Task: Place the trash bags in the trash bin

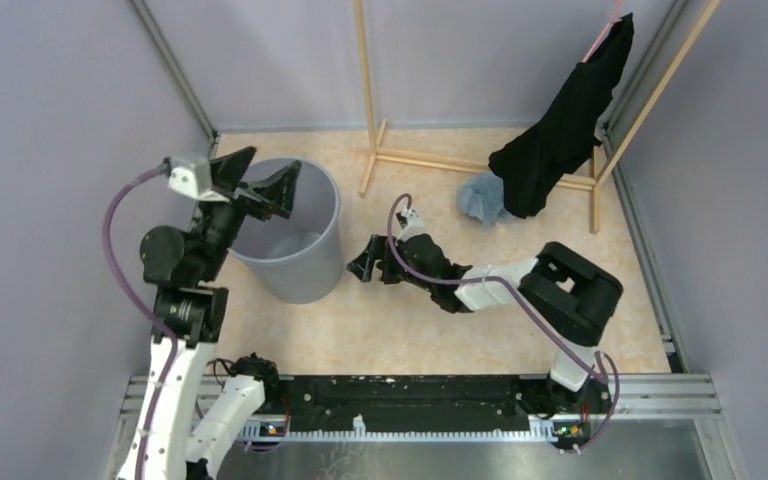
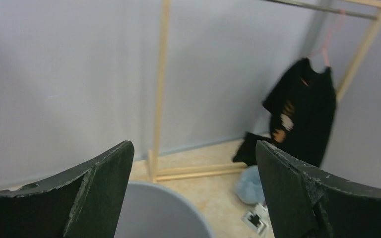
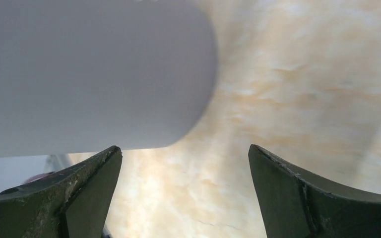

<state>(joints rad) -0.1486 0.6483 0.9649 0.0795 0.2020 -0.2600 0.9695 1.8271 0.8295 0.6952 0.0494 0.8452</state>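
Both grippers are spread wide and nothing is held in either. The left gripper point(image 1: 272, 165) is poised over the far-left rim of the trash bin point(image 1: 300, 275), which stands upright on the worktop point(image 1: 410, 330) with its mouth unobstructed. The right gripper point(image 1: 365, 258) is held low, just beside the bin's right wall, and is pointed at that wall.

The trash bag point(image 1: 480, 197) is seen as a crumpled pale-blue lump with no clear long axis. It lies at the far right of the worktop, against the base rail of the wooden rack point(image 1: 365, 90), and is partly covered by the hem of the black garment point(image 1: 560, 130) hanging there.

The bag lies behind and to the right of the right gripper, opposite to the way it is pointed, and well apart from the left gripper. The right arm is judged the nearer. A turn away from the bin would be needed first, and care taken that the garment's hem is not caught along with the bag.
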